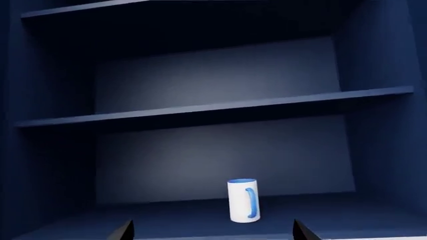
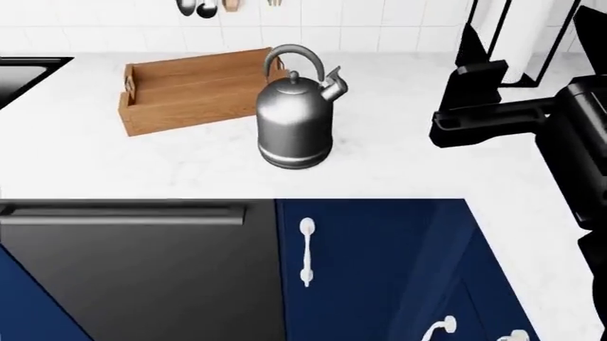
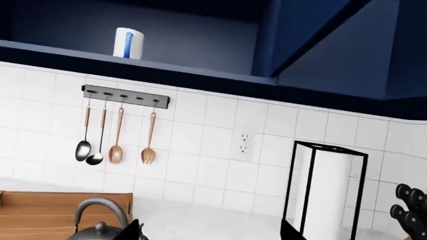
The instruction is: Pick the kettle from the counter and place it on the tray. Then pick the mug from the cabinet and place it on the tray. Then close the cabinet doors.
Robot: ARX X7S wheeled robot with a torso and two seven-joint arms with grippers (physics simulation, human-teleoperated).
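The dark grey kettle (image 2: pixel 296 121) stands upright on the white marble counter (image 2: pixel 114 167), just right of the wooden tray (image 2: pixel 190 89), which holds nothing. The white mug (image 1: pixel 243 200) with a blue handle stands on the lowest shelf of the open navy cabinet (image 1: pixel 220 110). My left gripper (image 1: pixel 212 233) is open, facing that shelf, with the mug well ahead and apart from the fingertips (image 1: pixel 123 231). My right gripper (image 3: pixel 210 234) is open above the counter, to the right of the kettle (image 3: pixel 100 220), touching nothing. The mug (image 3: pixel 128 43) also shows high up in the right wrist view.
A utensil rail (image 3: pixel 125 96) with spoons hangs on the tiled wall. A black paper towel holder (image 3: pixel 327 192) and knife handles (image 3: pixel 410 210) stand at the counter's right. An open cabinet door (image 3: pixel 303 27) juts out overhead. My right arm (image 2: pixel 502 117) hangs over the counter's right side.
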